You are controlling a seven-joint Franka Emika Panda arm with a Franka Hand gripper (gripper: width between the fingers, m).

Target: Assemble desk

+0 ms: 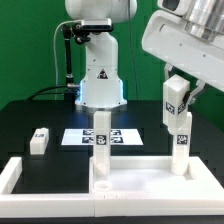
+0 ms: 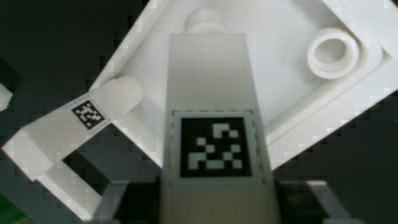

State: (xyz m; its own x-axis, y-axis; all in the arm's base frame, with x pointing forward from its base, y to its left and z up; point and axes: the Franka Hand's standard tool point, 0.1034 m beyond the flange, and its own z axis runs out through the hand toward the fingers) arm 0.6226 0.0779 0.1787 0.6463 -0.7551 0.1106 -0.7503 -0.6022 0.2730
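Fitting held leg (image 1: 178, 135) onto desk top (image 1: 140, 178), near right. Jaws clamp leg's upper part at a narrow setting. Whether leg is seated: cannot tell. Next, likely: line leg tip over round socket (image 2: 333, 50), press, twist. Standing legs (image 1: 100, 140) upright at desk top's left and right. Spare leg (image 1: 40, 140) lies left on worktop (image 1: 30, 115). Farther back, marker board (image 1: 125, 138). Square tags only, no readable writing.

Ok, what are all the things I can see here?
desk top: 1, white, front of the table.
standing legs: 2, white, tagged, upright on the desk top.
lying leg: 1, white, exterior view's left.
held leg: 1, white, tagged, in the gripper.
marker board: 1, white, black tags, behind the desk top.
border frame: 1, white, along the front.
table: 1, black, underneath.
robot base: 1, white, at the back.
gripper: 1, grey fingers, shut on the held leg.
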